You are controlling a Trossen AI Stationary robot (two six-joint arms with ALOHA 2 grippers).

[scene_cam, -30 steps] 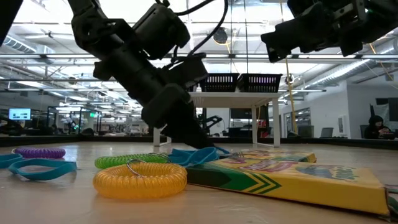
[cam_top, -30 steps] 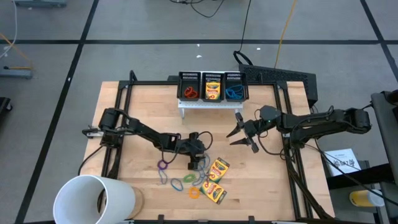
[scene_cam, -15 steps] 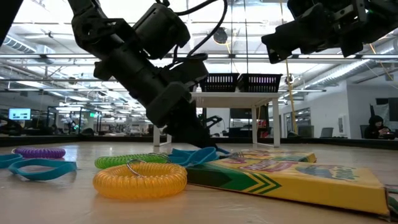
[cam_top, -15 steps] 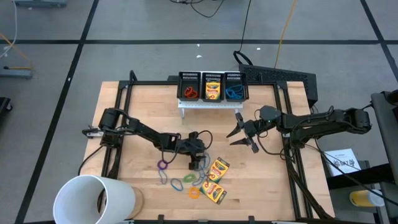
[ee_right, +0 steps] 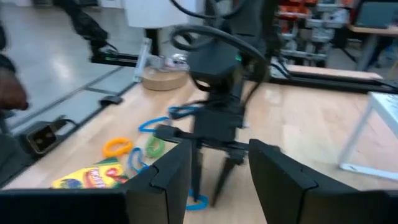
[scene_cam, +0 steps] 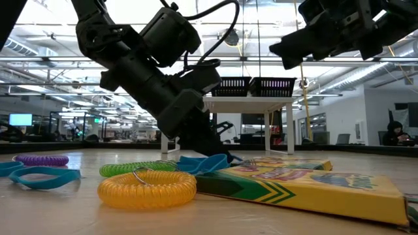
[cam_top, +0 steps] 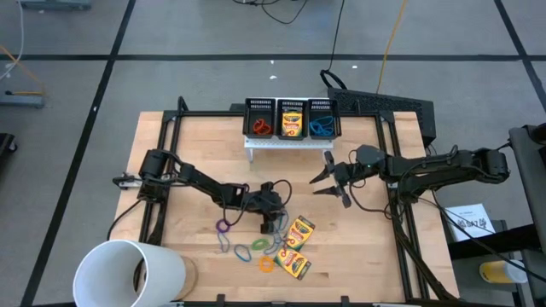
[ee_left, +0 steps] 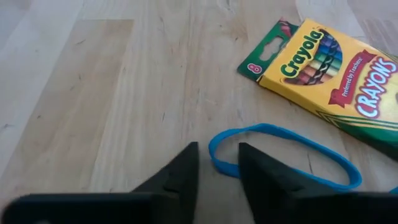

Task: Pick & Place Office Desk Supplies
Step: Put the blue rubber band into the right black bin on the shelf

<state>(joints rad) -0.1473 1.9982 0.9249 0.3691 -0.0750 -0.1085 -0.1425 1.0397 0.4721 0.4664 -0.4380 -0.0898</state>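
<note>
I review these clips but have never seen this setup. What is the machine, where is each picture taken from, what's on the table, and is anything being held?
Two dark robot arms work at a wooden table. One picture looks straight down, one sits at table height, and one camera rides on each wrist. The left gripper is down at the table, its fingers either side of a blue rubber band beside a crayon box, closing in but not yet gripping. The right gripper hangs open in the air, empty. More bands and crayon boxes lie nearby; black mesh bins stand at the back, a large white bin in front.
</note>
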